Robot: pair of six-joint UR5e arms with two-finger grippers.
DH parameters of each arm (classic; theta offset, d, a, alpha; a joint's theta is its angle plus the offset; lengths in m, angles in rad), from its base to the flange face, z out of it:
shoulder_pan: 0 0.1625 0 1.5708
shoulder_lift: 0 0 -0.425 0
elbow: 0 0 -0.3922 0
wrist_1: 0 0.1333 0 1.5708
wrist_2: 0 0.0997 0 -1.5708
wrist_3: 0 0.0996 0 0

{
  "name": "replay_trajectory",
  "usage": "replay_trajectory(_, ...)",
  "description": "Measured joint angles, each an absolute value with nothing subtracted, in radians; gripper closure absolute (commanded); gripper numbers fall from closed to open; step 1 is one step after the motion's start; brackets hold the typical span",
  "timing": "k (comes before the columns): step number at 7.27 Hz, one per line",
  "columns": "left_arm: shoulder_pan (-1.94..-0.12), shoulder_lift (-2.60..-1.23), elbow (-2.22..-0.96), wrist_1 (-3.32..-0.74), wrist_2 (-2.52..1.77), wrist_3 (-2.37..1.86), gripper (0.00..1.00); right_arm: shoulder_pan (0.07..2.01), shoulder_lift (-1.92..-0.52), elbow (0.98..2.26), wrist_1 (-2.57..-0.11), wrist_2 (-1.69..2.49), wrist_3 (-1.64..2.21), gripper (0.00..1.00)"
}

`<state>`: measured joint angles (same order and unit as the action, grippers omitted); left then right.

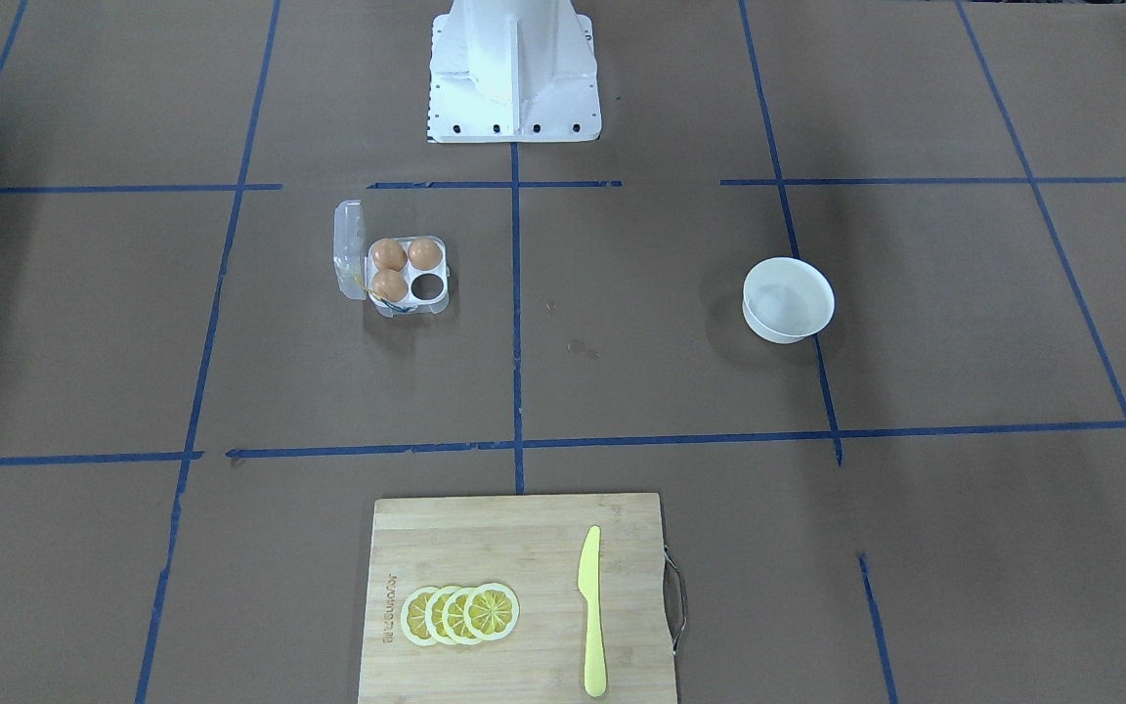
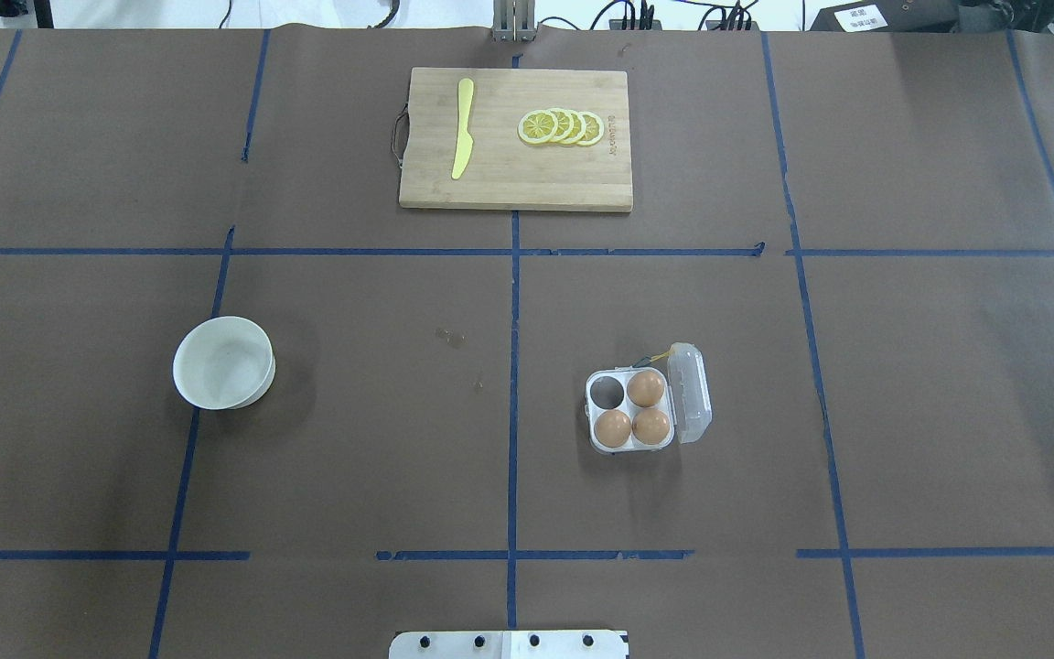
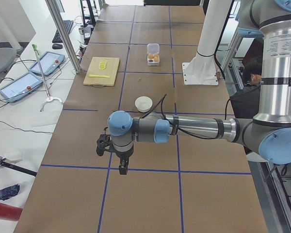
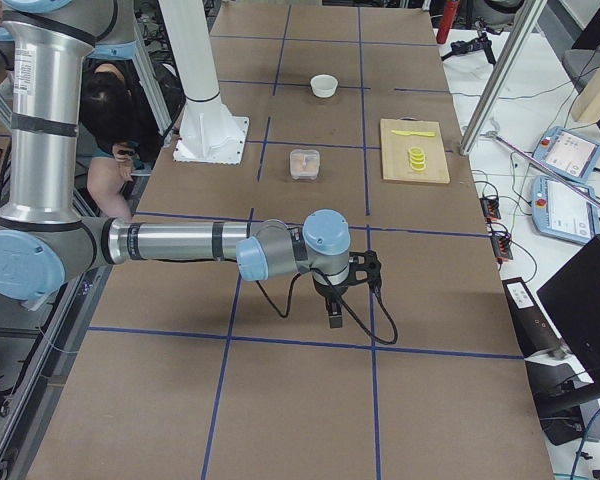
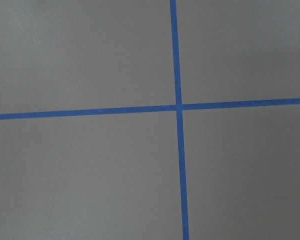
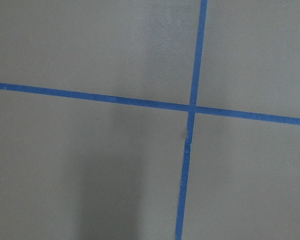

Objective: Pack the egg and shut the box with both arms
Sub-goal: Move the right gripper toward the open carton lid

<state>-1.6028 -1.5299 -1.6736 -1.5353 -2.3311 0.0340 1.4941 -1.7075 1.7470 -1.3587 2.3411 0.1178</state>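
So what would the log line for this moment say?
box: lid open, three eggs in, one cell empty | bowl: looks empty | left gripper, right gripper: far from box, open or shut unclear

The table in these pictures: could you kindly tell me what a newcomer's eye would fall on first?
Probably the clear egg carton on the robot's right half, lid open, holding three brown eggs with one cell empty. Next, the cutting board at the far edge with lemon slices and a yellow knife, and the white bowl on the left.
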Motion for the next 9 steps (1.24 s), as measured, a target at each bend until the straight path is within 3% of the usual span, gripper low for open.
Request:
replay_trajectory(4,-1.603,-1.524,-1.66,-1.62,-2.327,0.067,0.0,1.461,-1.699,1.828,-1.358,2.385,0.222,0.0)
replay_trajectory(9,-1.602,-1.537,-1.671,-1.631,-2.334,0.098,0.0,1.061,-1.599,2.009,-1.353,2.338,0.762,0.0)
